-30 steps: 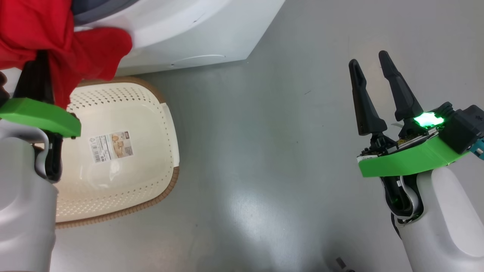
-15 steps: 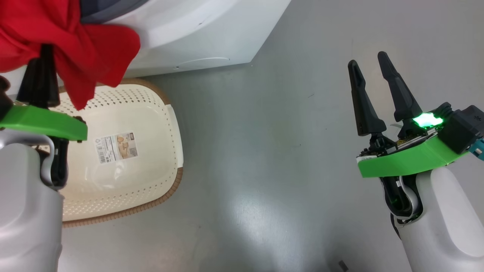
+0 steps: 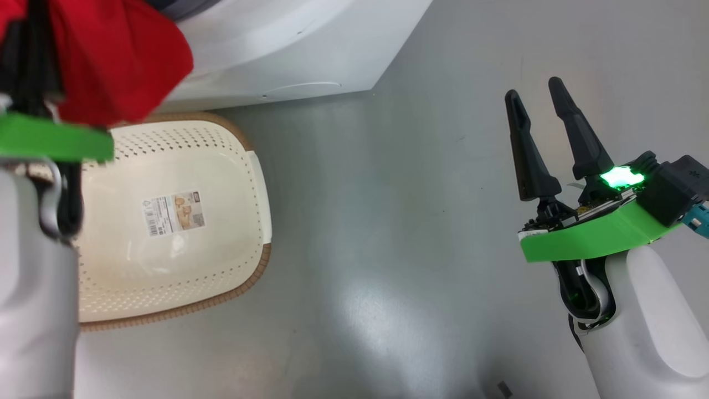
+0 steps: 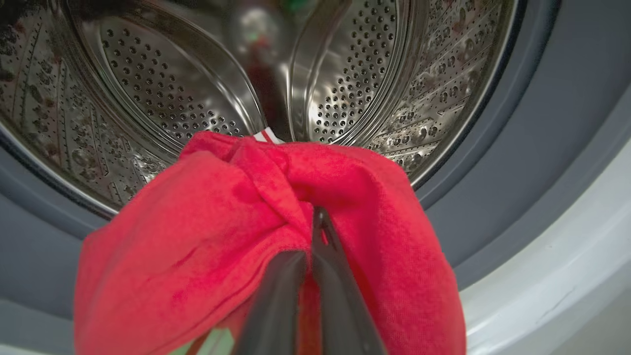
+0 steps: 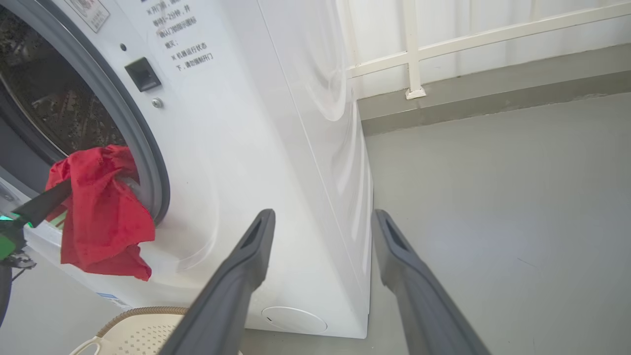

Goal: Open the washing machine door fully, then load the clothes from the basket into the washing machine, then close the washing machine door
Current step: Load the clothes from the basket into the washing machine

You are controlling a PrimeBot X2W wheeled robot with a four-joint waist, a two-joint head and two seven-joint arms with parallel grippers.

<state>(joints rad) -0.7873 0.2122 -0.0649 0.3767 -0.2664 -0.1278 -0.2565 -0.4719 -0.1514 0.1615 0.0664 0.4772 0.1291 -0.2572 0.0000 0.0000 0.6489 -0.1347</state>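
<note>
Left gripper (image 4: 310, 236) jaws clenched on soft red fabric garment (image 4: 197, 236); release here and you drop it outside the steel drum (image 4: 162, 98). Right gripper (image 3: 534, 88) open.

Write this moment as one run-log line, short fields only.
left gripper: shut on red garment, at drum mouth | right gripper: open, holding nothing | basket: no clothes visible

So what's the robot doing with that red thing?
It's putting laundry in the washing machine. Its left gripper is pinched shut on a red garment, holding it right at the mouth of the steel drum. The basket on the floor looks empty. The right gripper hangs open off to the side, holding nothing.
</note>
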